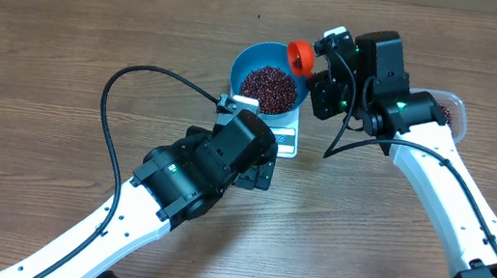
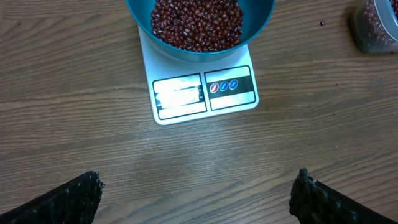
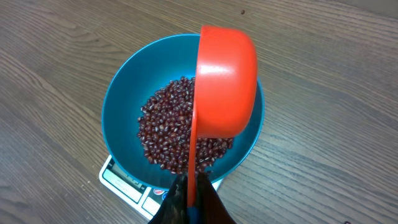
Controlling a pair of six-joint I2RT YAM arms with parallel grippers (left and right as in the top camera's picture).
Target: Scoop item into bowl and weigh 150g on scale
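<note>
Wooden tabletop [image 1: 49, 33] stretched open around the scale [image 2: 205, 96], the blue bowl [image 3: 121, 106] of beans [image 3: 165, 127] overhanging its edges. The right gripper [image 3: 193, 196] pinched an orange scoop [image 3: 227, 81] above the rim; the left gripper [image 2: 198, 183] hovered with fingers spread.

The bowl [image 1: 240, 64] is light blue-teal, and the beans [image 1: 268, 86] in it are dark maroon flecked with pale specks. At its one o'clock shows a glossy orange-red scoop [image 1: 300, 58]. The scale [image 2: 202, 93] is white with black-outlined panels and one red and two blue buttons [image 2: 223, 86]. The table [image 1: 49, 33] is brown woodgrain. At the bowl's three o'clock, a clear tub [image 1: 456, 108] shows maroon. The left arm [image 1: 109, 227] and right arm [image 1: 446, 186] are white with black wrists.
</note>
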